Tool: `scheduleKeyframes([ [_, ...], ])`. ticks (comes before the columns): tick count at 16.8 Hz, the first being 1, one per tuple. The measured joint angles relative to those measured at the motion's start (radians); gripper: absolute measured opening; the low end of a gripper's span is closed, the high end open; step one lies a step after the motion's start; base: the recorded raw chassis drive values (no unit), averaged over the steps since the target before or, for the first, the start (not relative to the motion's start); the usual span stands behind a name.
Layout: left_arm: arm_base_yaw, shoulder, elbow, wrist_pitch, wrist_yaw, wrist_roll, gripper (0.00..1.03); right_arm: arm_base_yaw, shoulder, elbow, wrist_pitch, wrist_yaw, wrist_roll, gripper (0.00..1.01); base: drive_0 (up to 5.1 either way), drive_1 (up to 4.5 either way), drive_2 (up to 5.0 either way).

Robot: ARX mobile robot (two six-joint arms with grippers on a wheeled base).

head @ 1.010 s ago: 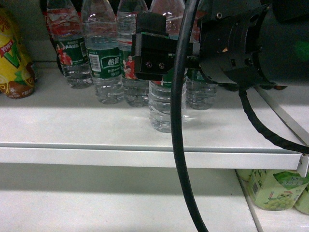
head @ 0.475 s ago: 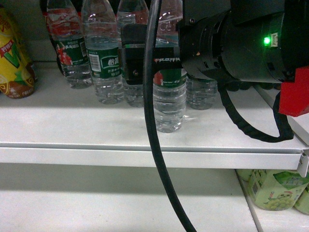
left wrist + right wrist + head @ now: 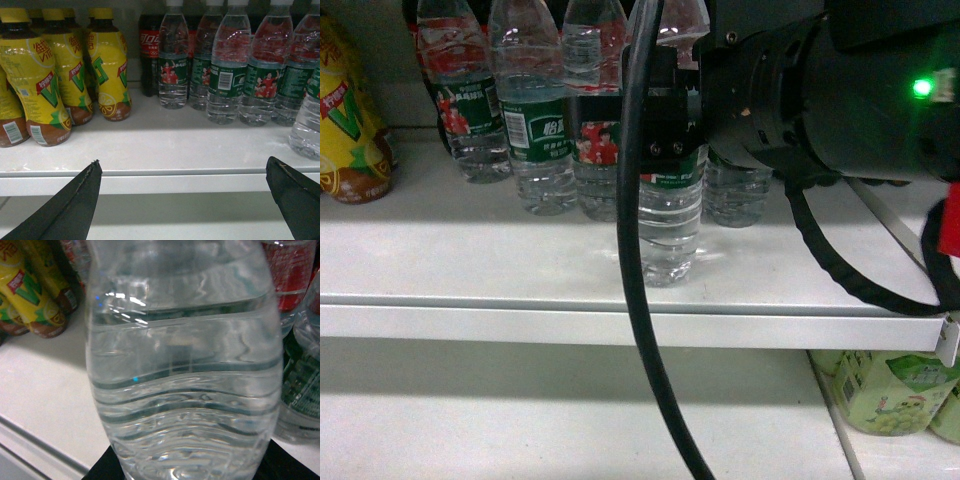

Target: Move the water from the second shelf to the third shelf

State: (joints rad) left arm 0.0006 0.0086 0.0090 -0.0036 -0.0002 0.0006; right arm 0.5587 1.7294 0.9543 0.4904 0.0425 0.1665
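1. Evidently, the water (image 3: 670, 225) is being held upright near the shelf (image 3: 470, 270) front edge, pinched at its label band by the right gripper (image 3: 655, 135).
2. Being full, ribbed and slick, it is being judged heavy; the mid-body grip seems sound.
3. The left gripper (image 3: 182, 197) is being kept spread, holding nothing.

White metal shelf (image 3: 470, 260) across the head view, flat and matte, with a rounded front lip (image 3: 620, 325) catching the light. Lower shelf (image 3: 520, 420) beneath, pale and dimmer, in the shadow of the one above. Grey back panel (image 3: 380, 90) behind the goods, dark toward the top. Slanted white rail (image 3: 905, 235) at the right end of the upper shelf, ending in a small bracket (image 3: 948, 340) at the lip. Same shelf (image 3: 165, 140) seen from the left wrist view, white and smooth, soft shadows at the back. Even, cool indoor light; greenish cast throughout. No windows or floor visible.
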Motion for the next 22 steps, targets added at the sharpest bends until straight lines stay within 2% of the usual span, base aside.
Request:
scheduleKeyframes([
  [1,0.000,0.000,0.000,0.000,0.000,0.000,0.98,0.004,-0.108,-0.116,0.003,-0.015,0.001,0.40,0.0,0.00,0.0],
  [2,0.000,0.000,0.000,0.000,0.000,0.000,0.98,-0.019,-0.224,-0.232,-0.001,0.001,-0.003,0.40,0.0,0.00,0.0],
  [4,0.000,0.000,0.000,0.000,0.000,0.000,0.98,-0.061,-0.325,-0.315,-0.005,0.038,-0.015,0.40,0.0,0.00,0.0],
  [5,0.000,0.000,0.000,0.000,0.000,0.000,0.98,-0.103,-0.393,-0.363,-0.011,0.050,-0.026,0.40,0.0,0.00,0.0],
  [8,0.000,0.000,0.000,0.000,0.000,0.000,0.98,-0.220,-0.546,-0.460,-0.037,0.040,-0.031,0.40,0.0,0.00,0.0],
  [11,0.000,0.000,0.000,0.000,0.000,0.000,0.98,-0.332,-0.682,-0.544,-0.098,-0.015,-0.035,0.40,0.0,0.00,0.0],
  [15,0.000,0.000,0.000,0.000,0.000,0.000,0.98,-0.383,-0.737,-0.573,-0.121,-0.045,-0.048,0.40,0.0,0.00,0.0],
  [19,0.000,0.000,0.000,0.000,0.000,0.000,0.98,-0.603,-0.923,-0.606,-0.274,-0.178,-0.071,0.40,0.0,0.00,0.0],
  [20,0.000,0.000,0.000,0.000,0.000,0.000,0.98,-0.645,-0.964,-0.611,-0.310,-0.198,-0.073,0.40,0.0,0.00,0.0],
  [22,0.000,0.000,0.000,0.000,0.000,0.000,0.98,-0.690,-1.027,-0.626,-0.360,-0.230,-0.076,0.39,0.0,0.00,0.0],
])
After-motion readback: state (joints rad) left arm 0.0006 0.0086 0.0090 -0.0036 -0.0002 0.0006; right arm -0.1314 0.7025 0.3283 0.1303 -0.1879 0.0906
